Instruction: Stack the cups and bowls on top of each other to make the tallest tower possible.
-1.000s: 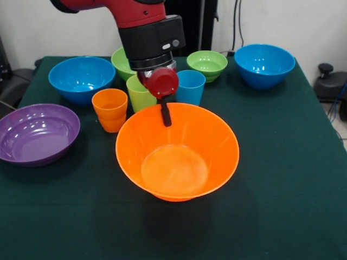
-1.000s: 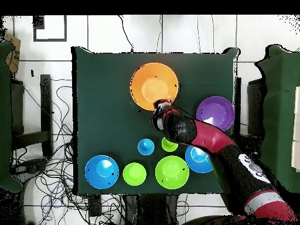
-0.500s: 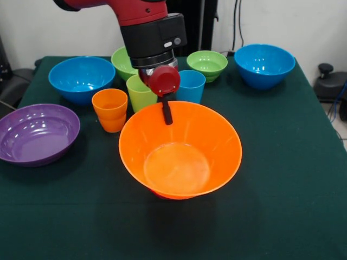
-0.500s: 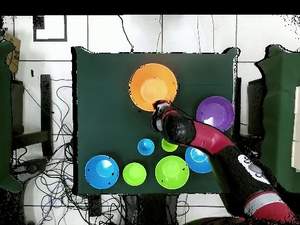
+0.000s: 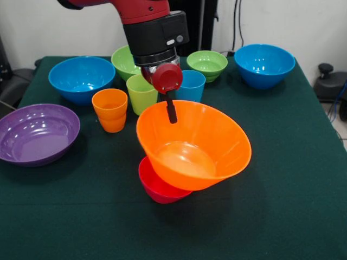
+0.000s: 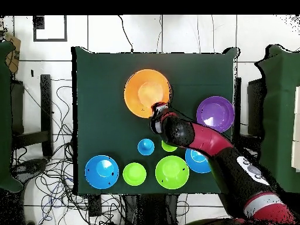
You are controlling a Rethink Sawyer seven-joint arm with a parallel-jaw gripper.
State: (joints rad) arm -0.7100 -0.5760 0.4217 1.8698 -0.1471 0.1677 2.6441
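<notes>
Our gripper (image 5: pixel 170 111) pinches the far rim of the orange bowl (image 5: pixel 195 146), tilted over the small red bowl (image 5: pixel 157 187) at the table's near middle. Overhead, the orange bowl (image 6: pixel 146 92) hangs off-centre; we judge a rim pinch may slip.

tilted orange bowl (image 5: pixel 198 146), red bowl (image 5: pixel 157 187) beneath

An orange bowl (image 5: pixel 195 146) tilted over a red bowl (image 5: pixel 157 187); the surface (image 5: pixel 293 162) was dark green, the left bowl (image 5: pixel 35 132) purple.
</notes>
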